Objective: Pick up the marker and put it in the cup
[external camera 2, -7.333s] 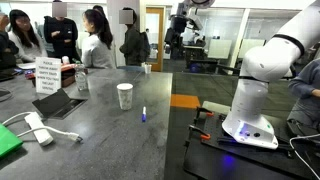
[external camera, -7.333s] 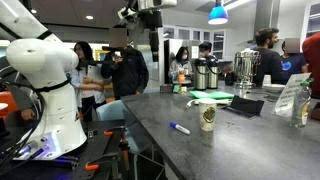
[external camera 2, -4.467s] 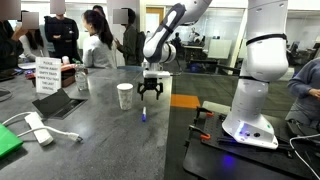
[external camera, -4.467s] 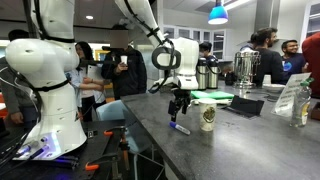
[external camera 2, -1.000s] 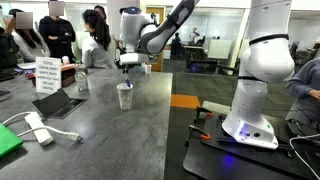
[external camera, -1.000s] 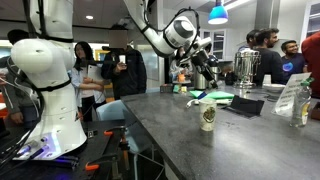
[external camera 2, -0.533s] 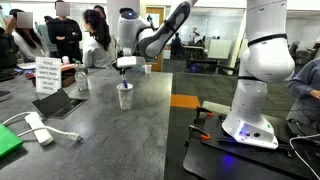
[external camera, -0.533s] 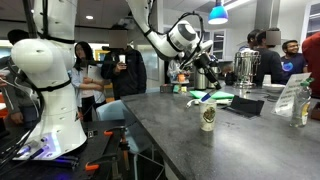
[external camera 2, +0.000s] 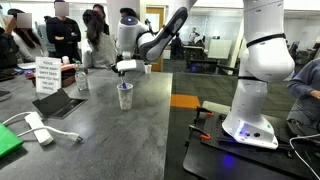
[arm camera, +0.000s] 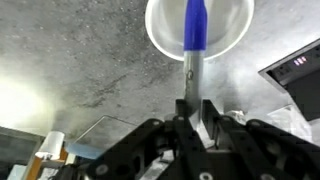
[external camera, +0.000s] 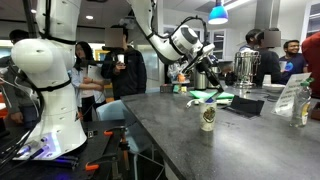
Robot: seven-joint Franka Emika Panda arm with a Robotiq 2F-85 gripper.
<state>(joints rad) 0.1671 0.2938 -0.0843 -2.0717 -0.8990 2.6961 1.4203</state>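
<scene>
The cup (arm camera: 197, 28) sits straight below my wrist, its white rim a ring at the top of the wrist view. The marker (arm camera: 194, 30) hangs point-down, its blue body inside the cup's mouth and its pale end running back between my fingers. My gripper (arm camera: 196, 108) is opening around that pale end. In both exterior views the cream cup (external camera: 207, 117) (external camera 2: 125, 97) stands upright on the grey table. The gripper (external camera 2: 125, 70) hovers just above it, with the marker (external camera 2: 125, 85) reaching down to the rim.
Steel coffee urns (external camera: 243, 66) and a green pad (external camera: 213, 97) are behind the cup. A sign (external camera 2: 45, 75), a dark tablet (external camera 2: 60, 103), a white adapter with cable (external camera 2: 36, 128) and a bottle (external camera 2: 82, 82) lie beside it. People stand behind the table.
The marker, earlier lying on the table, was taken hold of and carried over the cup. Over the last second the gripper sank slightly, bringing the marker's tip into the cup's mouth.
</scene>
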